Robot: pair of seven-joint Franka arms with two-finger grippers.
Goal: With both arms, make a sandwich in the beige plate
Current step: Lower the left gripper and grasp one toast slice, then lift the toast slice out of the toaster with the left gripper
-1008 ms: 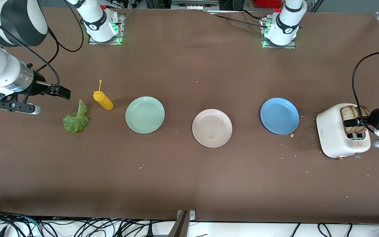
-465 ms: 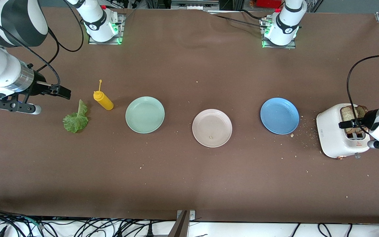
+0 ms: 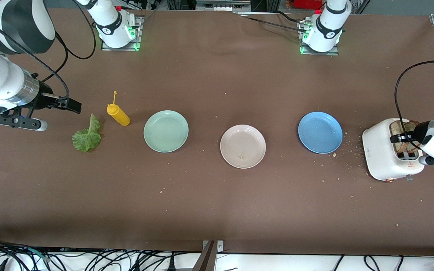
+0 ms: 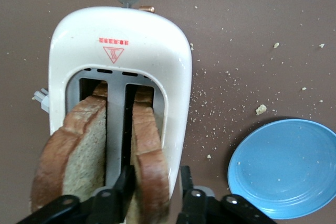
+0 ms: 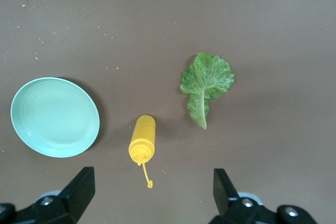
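About to grip one slice of toast [image 4: 149, 156] in the toaster [image 3: 381, 158], the left gripper [image 4: 155, 184] has its fingers [image 4: 124, 182] still closing on either face of that slice, low on the part that stands out of the slot; the second slice [image 4: 71, 153] stands free in the neighbouring slot just beside the jaws. To do this step well, I judge the pull should run straight up along the slot, so the bread does not scrape the slot walls or drag the light toaster with it, and the squeeze should be only firm enough to hold, since crumbs [image 3: 347, 148] already lie on the table beside the toaster. The beige plate [image 3: 243, 146] lies well apart from this gripper, toward the middle of the table, past the blue plate [image 3: 320, 132], and holds only a crumb. The right gripper [image 5: 152, 192] waits with its jaws spread wide, hanging over bare table, with the mustard bottle [image 5: 142, 140] just ahead of it, the lettuce leaf [image 5: 206, 83] a little past that, and the mint-green plate [image 5: 54, 117] off to one side.
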